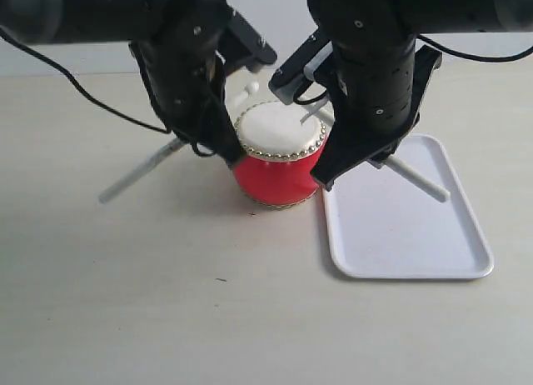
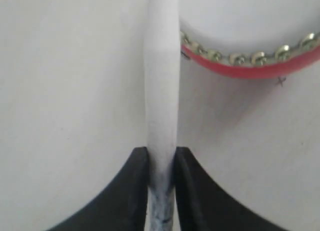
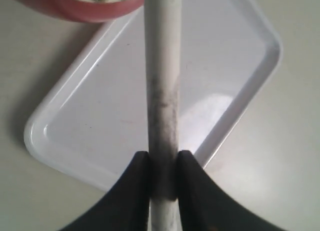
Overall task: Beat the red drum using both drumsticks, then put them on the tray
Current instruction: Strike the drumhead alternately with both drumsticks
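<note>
While both sticks were clamped tight, the left drumstick (image 2: 161, 91) in the left gripper (image 2: 161, 163) and the right drumstick (image 3: 161, 66) in the right gripper (image 3: 162, 166), tips were held over the red drum (image 1: 279, 172), parked just beside the tray (image 1: 400, 227). Beating was judged midway at best; nothing had been put on the tray yet.

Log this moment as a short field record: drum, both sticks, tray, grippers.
red drum: upright on the table, beside the tray
tray: flat, on the drum's right in the exterior view
left drumstick: clamped in left gripper, tip near the drum's rim
right drumstick: clamped in right gripper, tail above the tray
stage: neither stick on the tray yet
</note>
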Available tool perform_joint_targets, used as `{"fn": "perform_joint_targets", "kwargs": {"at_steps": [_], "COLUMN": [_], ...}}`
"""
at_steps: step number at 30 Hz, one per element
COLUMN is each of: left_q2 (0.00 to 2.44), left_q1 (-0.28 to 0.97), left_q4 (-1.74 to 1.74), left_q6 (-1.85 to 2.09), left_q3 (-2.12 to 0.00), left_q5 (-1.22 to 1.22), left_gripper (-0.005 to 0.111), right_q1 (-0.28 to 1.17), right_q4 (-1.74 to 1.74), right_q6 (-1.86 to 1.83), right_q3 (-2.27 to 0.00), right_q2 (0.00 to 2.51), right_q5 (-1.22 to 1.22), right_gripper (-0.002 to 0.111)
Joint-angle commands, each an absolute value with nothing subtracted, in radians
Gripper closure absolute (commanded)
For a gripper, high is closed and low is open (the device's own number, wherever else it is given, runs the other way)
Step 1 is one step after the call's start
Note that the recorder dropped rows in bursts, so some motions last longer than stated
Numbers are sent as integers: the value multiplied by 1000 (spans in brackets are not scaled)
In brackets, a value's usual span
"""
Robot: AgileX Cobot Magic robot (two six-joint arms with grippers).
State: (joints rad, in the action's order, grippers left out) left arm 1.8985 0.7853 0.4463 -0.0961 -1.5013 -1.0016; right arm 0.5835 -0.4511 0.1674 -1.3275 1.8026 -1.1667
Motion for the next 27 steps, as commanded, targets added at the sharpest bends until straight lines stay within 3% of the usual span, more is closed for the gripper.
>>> {"fn": "perform_joint_targets", "kwargs": {"at_steps": [1, 10, 27], "left_q2": [1803, 1780, 2058], "left_q1": [790, 790, 790], "left_q4": [435, 430, 373], "left_q6": [-106, -82, 0], "left_q3": [-1531, -1531, -1529], "left_q5": [-996, -1032, -1057], "left_gripper": [107, 107, 107], "right_q1": [581, 581, 581], "right_q4": [-430, -442, -520], "right_q6": [141, 119, 161], "right_q3": [-1333, -1333, -1333], "right_q2": [1860, 1883, 1617], "right_q5": [-1209, -1221, -1217], "right_gripper": [108, 108, 108]}}
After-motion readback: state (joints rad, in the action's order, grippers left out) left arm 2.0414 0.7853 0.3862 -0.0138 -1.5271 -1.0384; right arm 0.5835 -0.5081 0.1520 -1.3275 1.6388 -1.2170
